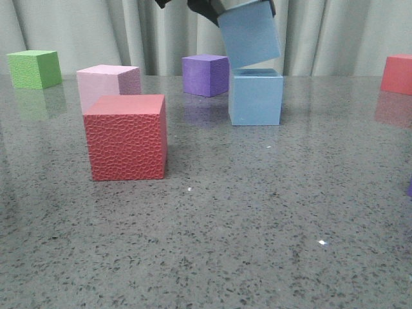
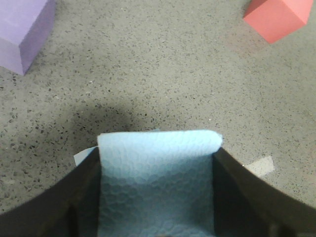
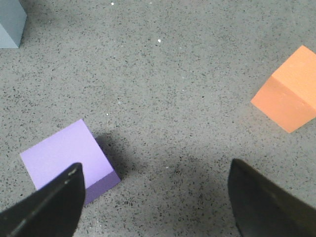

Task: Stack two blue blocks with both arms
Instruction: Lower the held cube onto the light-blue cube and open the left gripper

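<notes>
My left gripper [image 1: 212, 9] is shut on one pale blue block [image 1: 250, 35], which hangs tilted just over the second blue block [image 1: 255, 98] standing on the table. I cannot tell whether the two touch. In the left wrist view the held block [image 2: 158, 182] fills the gap between the dark fingers [image 2: 64, 202] of the left gripper [image 2: 157, 158]. A sliver of the lower block [image 2: 84, 157] shows beside it. My right gripper [image 3: 154, 170] is open and empty above bare table. It is out of the front view.
A purple cube [image 1: 205, 74] stands behind the blue blocks. A red cube [image 1: 126, 136], a pink cube [image 1: 107, 84] and a green cube [image 1: 35, 68] are on the left, and another red cube [image 1: 397, 73] is at the far right. A lilac cube [image 3: 64, 155] and an orange cube [image 3: 289, 96] lie under the right gripper.
</notes>
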